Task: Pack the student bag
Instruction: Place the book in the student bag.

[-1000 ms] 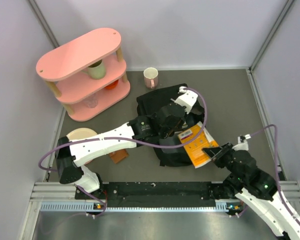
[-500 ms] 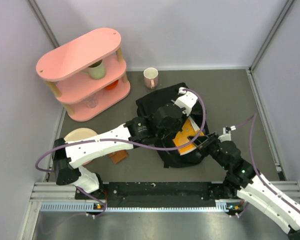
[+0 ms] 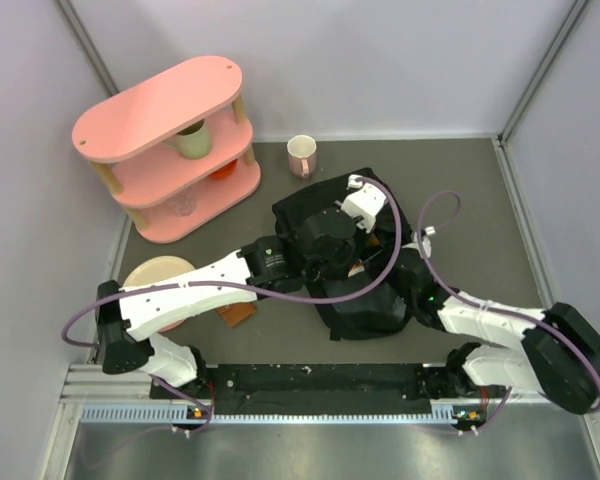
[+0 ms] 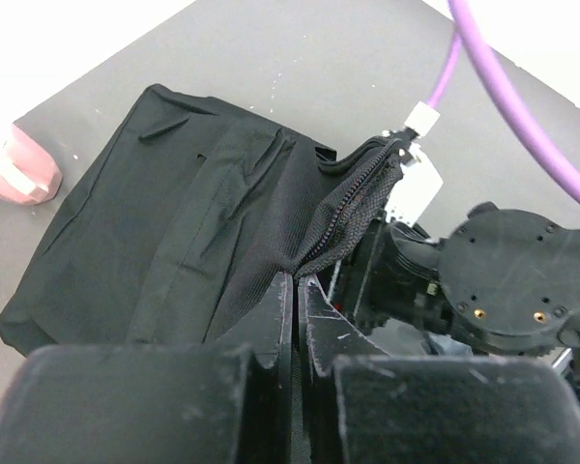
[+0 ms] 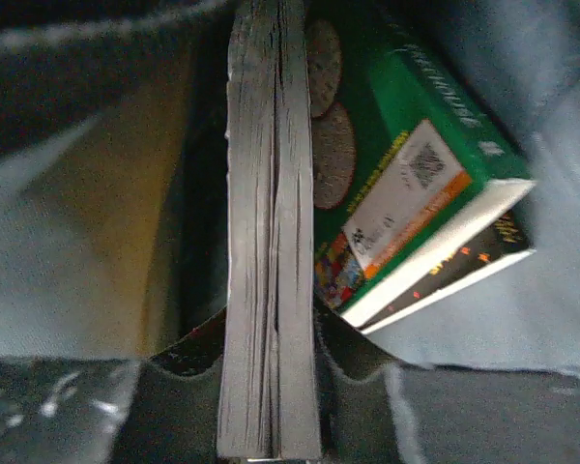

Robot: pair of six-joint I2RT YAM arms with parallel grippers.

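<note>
Packing looks partly done: student bag (image 3: 365,315) sits central on the worktop (image 3: 460,190), my left tool (image 4: 295,290) pinched on its zip edge, right tool (image 5: 269,387) clamped on a book (image 5: 271,193) inside beside a green book (image 5: 396,164). Release and zipping remain, I judge.

High above and behind the arm bases, looking down on the whole tabletop (image 3: 460,180); left wrist close past its fingers (image 4: 319,329) onto the student bag (image 4: 174,222), shared with the top view; right wrist very near the page edge of a book (image 5: 271,242).
</note>
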